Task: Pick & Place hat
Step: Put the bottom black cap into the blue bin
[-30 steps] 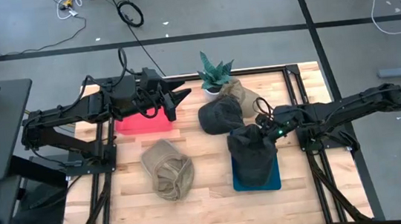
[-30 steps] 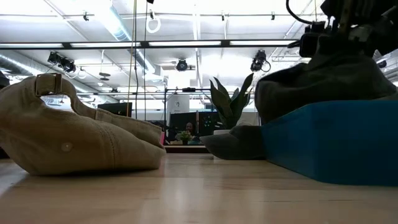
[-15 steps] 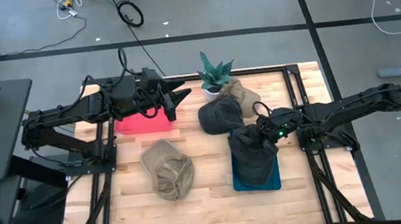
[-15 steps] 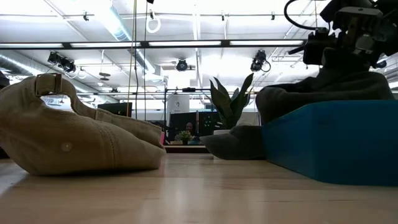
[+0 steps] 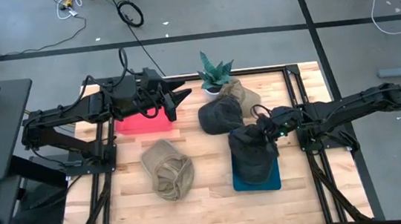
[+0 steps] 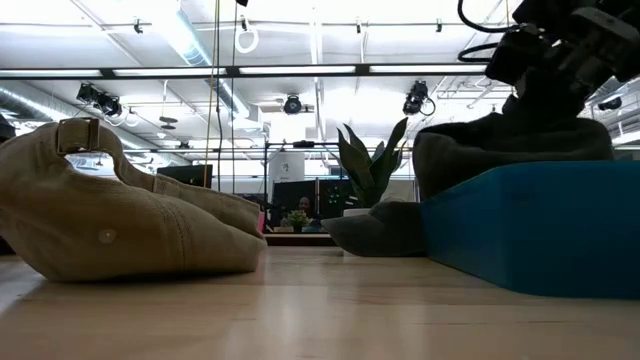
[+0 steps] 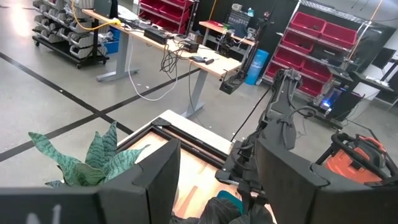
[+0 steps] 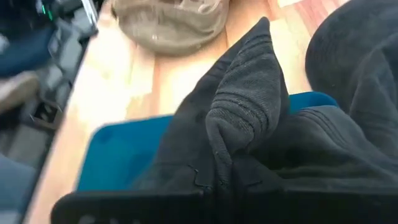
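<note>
A dark grey hat lies in the blue tray on the table's right half, and its crown rises above the tray wall in the low view. My right gripper sits at the hat's far end, shut on its cloth. My left gripper hangs open over the red tray at the far left, touching nothing. A tan hat rests on the wood left of the blue tray. A second dark hat lies just beyond it. My right gripper pinches a bunched ridge of the dark hat's cloth between its two fingers, several layers folded together. It comes slanting down from the table's right side. The hat's body rests in the blue tray, and the pinched fold stands up slack.
A potted plant stands at the far edge with another tan hat beside it. The metal frame rails run along both sides of the table. Bare wood shows at the near edge, between the tan hat and the blue tray.
My right gripper has moved down and slightly toward the table's left, tipping as it went. The dark hat has sunk into the blue tray, so its crown stands lower above the tray wall than a second ago.
</note>
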Robot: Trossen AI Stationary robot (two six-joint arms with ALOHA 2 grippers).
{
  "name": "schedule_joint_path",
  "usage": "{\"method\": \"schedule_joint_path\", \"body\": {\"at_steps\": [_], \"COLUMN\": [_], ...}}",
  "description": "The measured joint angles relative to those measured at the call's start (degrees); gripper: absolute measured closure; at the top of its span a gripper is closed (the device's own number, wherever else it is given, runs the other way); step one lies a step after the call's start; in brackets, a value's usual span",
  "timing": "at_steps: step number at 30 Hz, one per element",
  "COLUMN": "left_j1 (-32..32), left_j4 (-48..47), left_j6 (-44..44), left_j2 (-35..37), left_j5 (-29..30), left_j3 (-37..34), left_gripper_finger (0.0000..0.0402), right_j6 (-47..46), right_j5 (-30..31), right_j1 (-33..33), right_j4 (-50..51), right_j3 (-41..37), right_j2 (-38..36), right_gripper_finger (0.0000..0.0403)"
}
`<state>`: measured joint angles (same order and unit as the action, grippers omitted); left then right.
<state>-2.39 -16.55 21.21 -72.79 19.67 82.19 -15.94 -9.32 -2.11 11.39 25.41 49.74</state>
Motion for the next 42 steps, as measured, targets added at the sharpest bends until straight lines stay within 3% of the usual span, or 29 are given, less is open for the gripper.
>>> {"method": "schedule_joint_path", "body": {"at_steps": [4, 14, 20, 33, 37, 42], "left_j1": [0.0, 0.0, -0.1, -0.1, -0.1, -0.1], "left_j4": [0.0, 0.0, 0.0, 0.0, 0.0, 0.0], "left_j6": [0.0, 0.0, 0.0, 0.0, 0.0, 0.1], "left_j2": [0.0, 0.0, 0.0, 0.0, 0.0, 0.0], "left_j5": [0.0, 0.0, 1.1, 1.3, 1.3, 1.3], "left_j3": [0.0, 0.0, 0.0, 0.0, 0.0, 0.0], "left_gripper_finger": [0.0191, 0.0191, 0.0191, 0.0191, 0.0191, 0.0191], "right_j6": [4.9, 0.7, 8.0, 10.4, 4.2, -0.4], "right_j5": [0.3, 5.7, 9.9, 10.1, 9.9, 9.0], "right_j1": [0.0, 0.0, 0.0, 0.0, 0.0, 0.0], "right_j4": [2.1, 6.6, 15.5, 17.5, 17.7, 18.2], "right_j3": [0.0, 0.6, 5.5, 6.7, 6.7, 6.7], "right_j2": [0.0, 0.0, 0.0, 2.2, 3.3, 3.4], "right_gripper_finger": [0.0394, 0.0393, 0.0393, 0.0390, 0.0368, 0.0302]}}
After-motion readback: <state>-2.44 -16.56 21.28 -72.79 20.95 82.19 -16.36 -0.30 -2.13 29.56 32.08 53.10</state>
